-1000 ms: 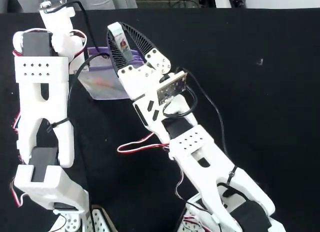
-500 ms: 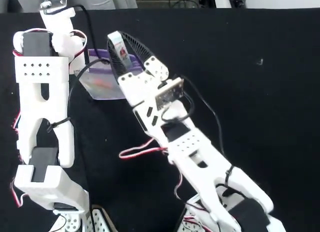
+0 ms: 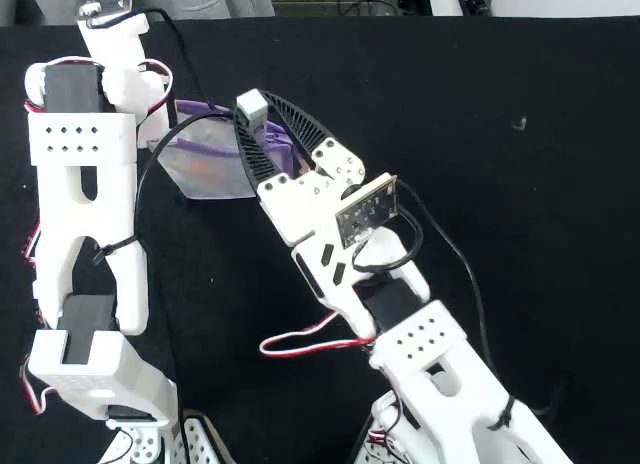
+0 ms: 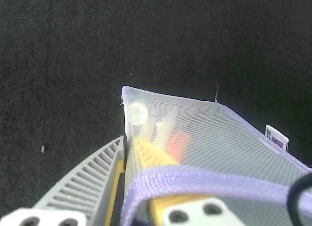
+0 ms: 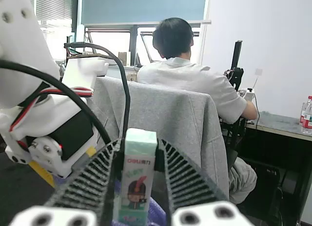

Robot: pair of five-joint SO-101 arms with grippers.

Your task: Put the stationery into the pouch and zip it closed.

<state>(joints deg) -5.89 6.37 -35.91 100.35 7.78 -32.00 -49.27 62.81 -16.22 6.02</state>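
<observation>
Right claw [image 3: 255, 106] gripping a small white eraser [image 3: 250, 110], over the pouch [image 3: 200, 166] (clear, purple-trimmed), black table [image 3: 520, 204]

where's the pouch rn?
High view, far left: the pouch is clamped in the left gripper, with the right gripper holding a small boxed item at its right edge.

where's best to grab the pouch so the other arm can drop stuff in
Likely the purple band at one end of the pouch, from the side, as the left gripper has it: the mesh is limp, the band firmer.
</observation>
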